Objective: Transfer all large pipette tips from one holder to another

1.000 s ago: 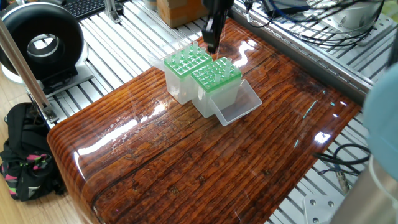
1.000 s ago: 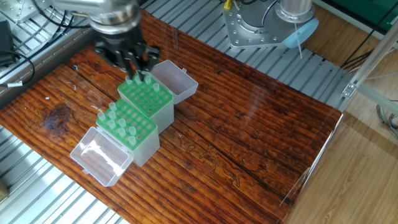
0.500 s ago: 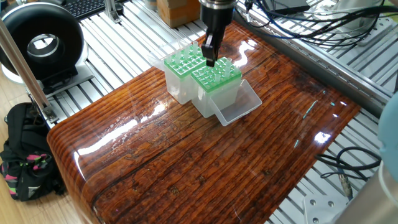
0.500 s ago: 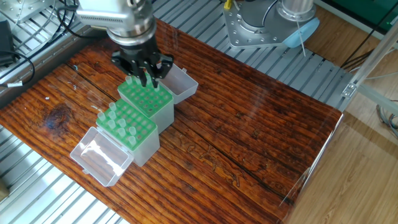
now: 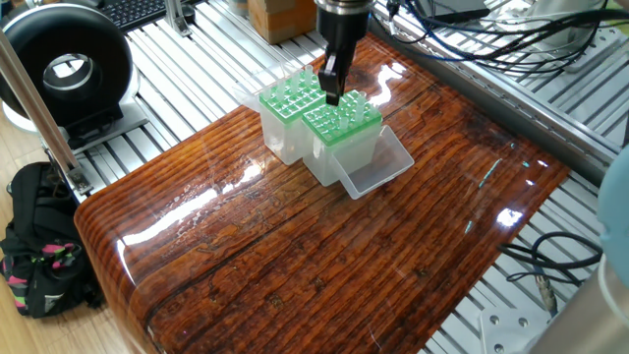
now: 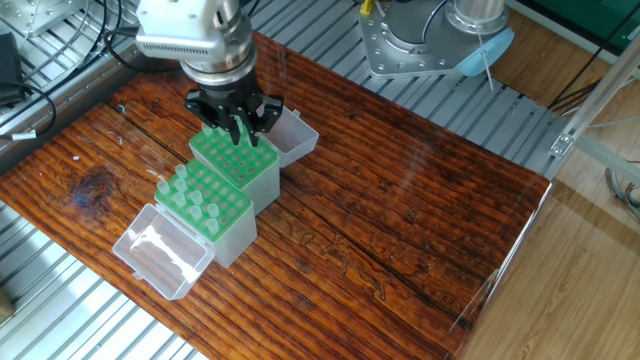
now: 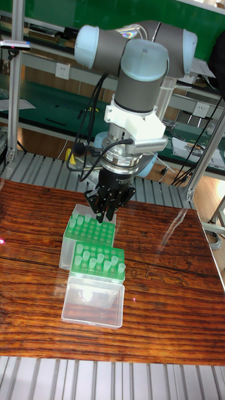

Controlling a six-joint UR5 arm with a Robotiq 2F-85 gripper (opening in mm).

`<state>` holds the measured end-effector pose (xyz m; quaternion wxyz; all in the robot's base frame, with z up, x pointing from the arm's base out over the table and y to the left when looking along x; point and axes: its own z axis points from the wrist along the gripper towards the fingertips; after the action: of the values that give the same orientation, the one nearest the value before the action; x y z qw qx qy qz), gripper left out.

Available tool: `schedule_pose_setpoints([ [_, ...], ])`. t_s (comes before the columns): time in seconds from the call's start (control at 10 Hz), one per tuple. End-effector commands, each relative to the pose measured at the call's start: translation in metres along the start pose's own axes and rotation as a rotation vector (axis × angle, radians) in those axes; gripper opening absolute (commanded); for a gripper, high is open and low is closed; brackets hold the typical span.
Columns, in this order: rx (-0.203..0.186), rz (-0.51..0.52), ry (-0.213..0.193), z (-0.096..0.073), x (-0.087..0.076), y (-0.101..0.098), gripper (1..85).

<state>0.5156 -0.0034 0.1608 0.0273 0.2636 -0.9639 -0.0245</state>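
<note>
Two clear holders with green tops stand side by side. The near holder (image 6: 205, 205) (image 7: 99, 259) (image 5: 344, 118) carries several large pipette tips (image 6: 192, 196) (image 7: 94, 257), whitish cones standing upright. The far holder (image 6: 240, 165) (image 7: 90, 232) (image 5: 288, 98) has a few tips (image 7: 74, 220) along one edge. My gripper (image 6: 238, 131) (image 7: 104, 217) (image 5: 331, 94) hangs straight down just above the far holder's top. Its dark fingers are partly open, and I cannot make out a tip between them.
Each holder's clear lid hangs open from its hinge: one (image 6: 160, 250) (image 7: 94, 303) (image 5: 378, 167) in front of the near holder, the other (image 6: 285, 128) beyond the far holder. Cables and aluminium rails (image 5: 511, 88) run along the table's edges. A black reel (image 5: 64, 69) stands off the table.
The gripper came down and shifted sideways from the far holder's edge to a spot over its grid. In the last half second it has kept moving down.
</note>
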Motion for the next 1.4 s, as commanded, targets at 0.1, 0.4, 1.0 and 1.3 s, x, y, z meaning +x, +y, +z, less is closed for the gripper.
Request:
schedule_pose_setpoints([
  [0.1,-0.01,0.002,0.019,0.005,0.004,0.002,29.7],
  [0.4,-0.008,-0.001,0.028,0.01,0.006,0.001,29.7],
  [1.0,-0.011,-0.002,0.039,0.016,0.008,0.002,29.3],
  [1.3,-0.009,-0.003,0.036,0.018,0.008,0.001,28.7],
])
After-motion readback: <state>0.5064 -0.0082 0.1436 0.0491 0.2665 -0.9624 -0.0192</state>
